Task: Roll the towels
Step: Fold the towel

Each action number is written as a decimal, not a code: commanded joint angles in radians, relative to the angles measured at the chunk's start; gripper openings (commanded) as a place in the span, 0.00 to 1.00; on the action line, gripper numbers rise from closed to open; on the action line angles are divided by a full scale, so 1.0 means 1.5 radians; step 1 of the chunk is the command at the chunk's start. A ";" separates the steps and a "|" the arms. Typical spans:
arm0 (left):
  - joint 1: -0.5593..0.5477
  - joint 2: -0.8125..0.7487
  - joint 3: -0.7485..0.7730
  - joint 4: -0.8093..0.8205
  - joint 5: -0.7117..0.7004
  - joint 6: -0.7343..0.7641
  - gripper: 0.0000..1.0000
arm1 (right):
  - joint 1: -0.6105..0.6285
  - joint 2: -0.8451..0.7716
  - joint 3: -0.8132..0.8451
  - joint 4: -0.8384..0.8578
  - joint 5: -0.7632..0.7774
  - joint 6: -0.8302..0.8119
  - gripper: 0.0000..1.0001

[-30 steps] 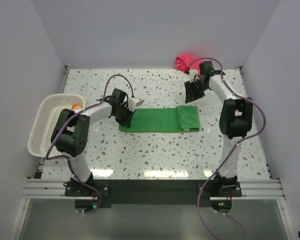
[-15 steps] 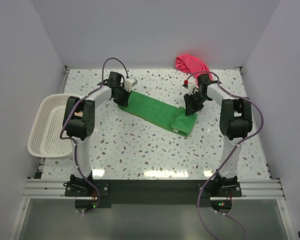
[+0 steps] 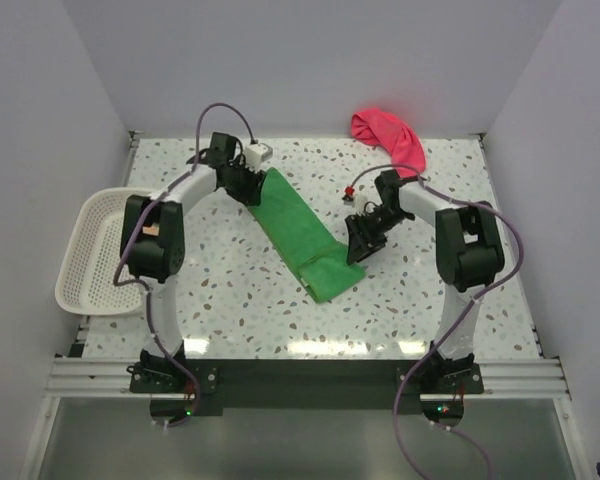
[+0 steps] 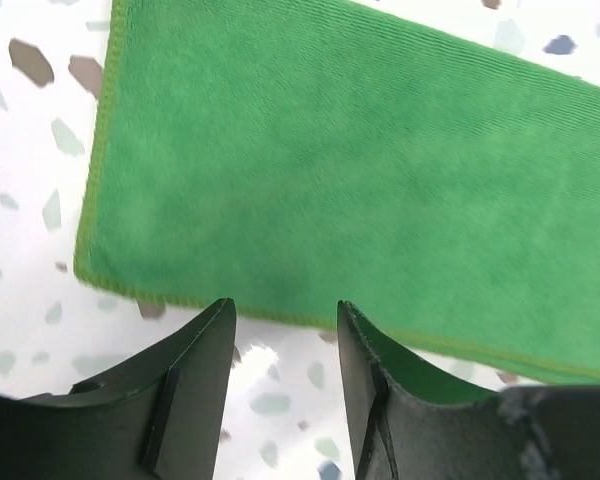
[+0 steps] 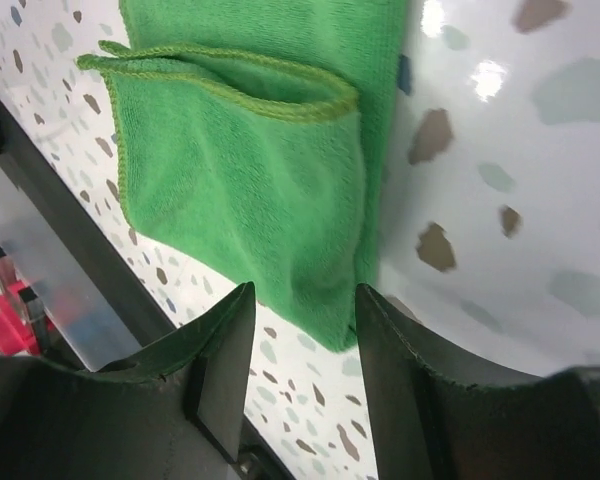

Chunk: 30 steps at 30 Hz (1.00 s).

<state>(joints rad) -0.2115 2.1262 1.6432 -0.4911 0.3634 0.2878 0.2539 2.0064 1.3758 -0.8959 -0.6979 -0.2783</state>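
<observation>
green towel (image 5: 250, 190) flat on white speckled table (image 5: 510, 200), near end folded over in a double layer, stitched hems showing, right gripper (image 5: 302, 310) fingers parted just over towel's corner, nothing gripped

Green towel (image 3: 298, 232) runs slantwise across the middle of the tabletop (image 3: 230, 320), splitting my room in two. I've got open surface at both near corners. Pink towel (image 3: 380, 130) crowds the far edge, right of centre. Basket (image 3: 75, 265) hangs off the left edge.

overhead view, wrist close-ups sharing towel (image 3: 299, 231)
</observation>
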 commanded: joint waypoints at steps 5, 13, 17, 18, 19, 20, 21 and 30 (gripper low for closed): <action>-0.018 -0.095 -0.069 0.000 -0.013 -0.070 0.42 | -0.025 -0.058 0.003 0.010 0.032 -0.009 0.45; -0.062 -0.036 -0.054 0.032 -0.072 -0.105 0.18 | -0.014 -0.003 -0.026 0.036 0.044 -0.009 0.35; -0.071 0.010 -0.023 0.030 -0.095 -0.097 0.15 | -0.002 0.014 -0.043 0.046 0.032 -0.008 0.32; -0.072 0.020 -0.011 0.031 -0.098 -0.093 0.14 | 0.003 0.017 -0.046 0.047 0.027 -0.008 0.31; -0.072 0.031 -0.003 0.033 -0.099 -0.081 0.14 | 0.007 0.024 -0.048 0.050 0.021 -0.009 0.31; -0.073 0.052 0.003 0.037 -0.098 -0.073 0.14 | 0.018 0.026 -0.051 0.055 0.013 -0.007 0.31; -0.073 0.065 0.022 0.040 -0.096 -0.068 0.14 | 0.025 0.029 -0.052 0.060 0.011 -0.004 0.29; -0.078 0.166 0.151 0.046 -0.027 -0.026 0.32 | 0.092 0.056 -0.055 0.105 -0.095 0.060 0.34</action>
<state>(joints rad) -0.3229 2.3272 1.8481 -0.4549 0.2958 0.2062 0.3717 2.0720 1.3125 -0.8143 -0.7921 -0.2188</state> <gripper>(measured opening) 0.270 0.322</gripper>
